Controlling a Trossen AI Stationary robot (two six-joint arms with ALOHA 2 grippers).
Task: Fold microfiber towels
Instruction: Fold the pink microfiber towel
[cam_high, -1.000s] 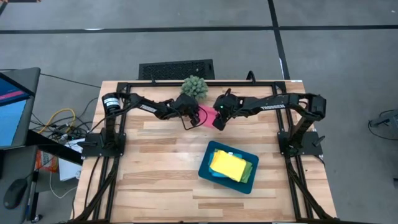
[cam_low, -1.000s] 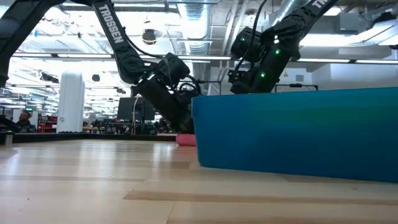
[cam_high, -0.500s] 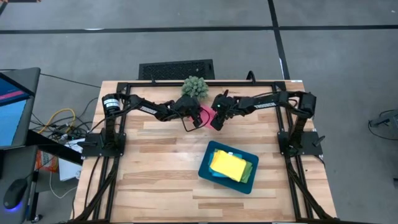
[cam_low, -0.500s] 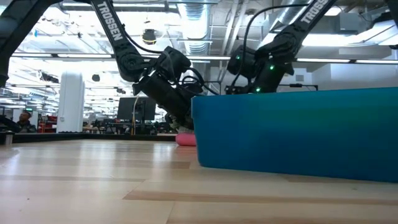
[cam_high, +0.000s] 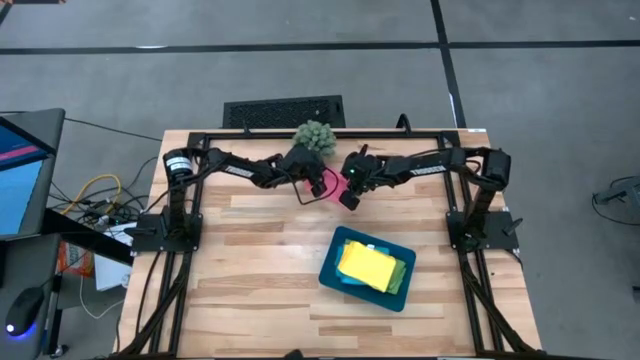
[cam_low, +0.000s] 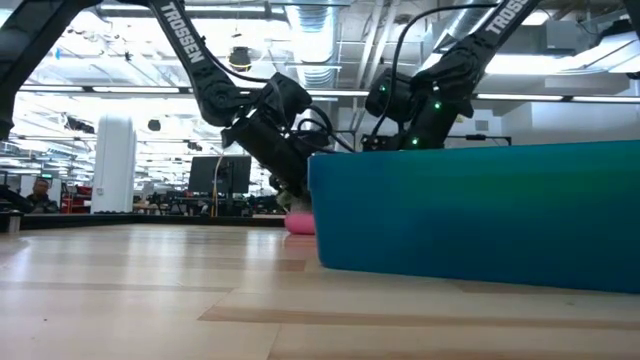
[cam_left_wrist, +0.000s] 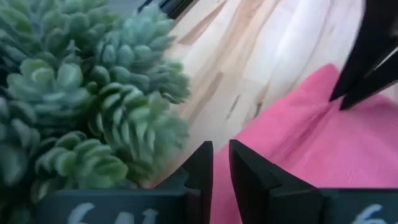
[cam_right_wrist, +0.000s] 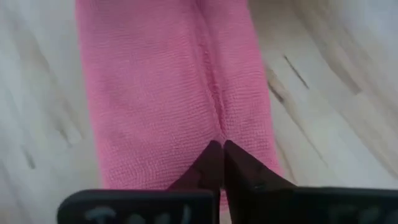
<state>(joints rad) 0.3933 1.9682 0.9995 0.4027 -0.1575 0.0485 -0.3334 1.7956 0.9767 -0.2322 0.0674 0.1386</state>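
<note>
White capitals reading "TROSSEN" run along both dark arms, plain in the low view. On the wrist cameras' housings only blurred pale characters show, not readable.

The hot pink towel lies on the wooden surface at the far side, just in front of the spiky green plant. Both hands meet over it. The left hand has its two fingers drawn almost together with a thin gap, sitting at the pink cloth's edge beside the plant; whether cloth is caught between them cannot be told. The right hand has its fingers closed tip to tip, pinching a raised crease of the pink towel.

In the dark teal tray, nearer the front right, the yellow towel lies on top, with a strip of the lime green towel and a sliver of the sky blue towel showing past its edges.

In the low view the tray's wall blocks most of the scene; only a pink corner and the arms' upper parts appear.
</note>
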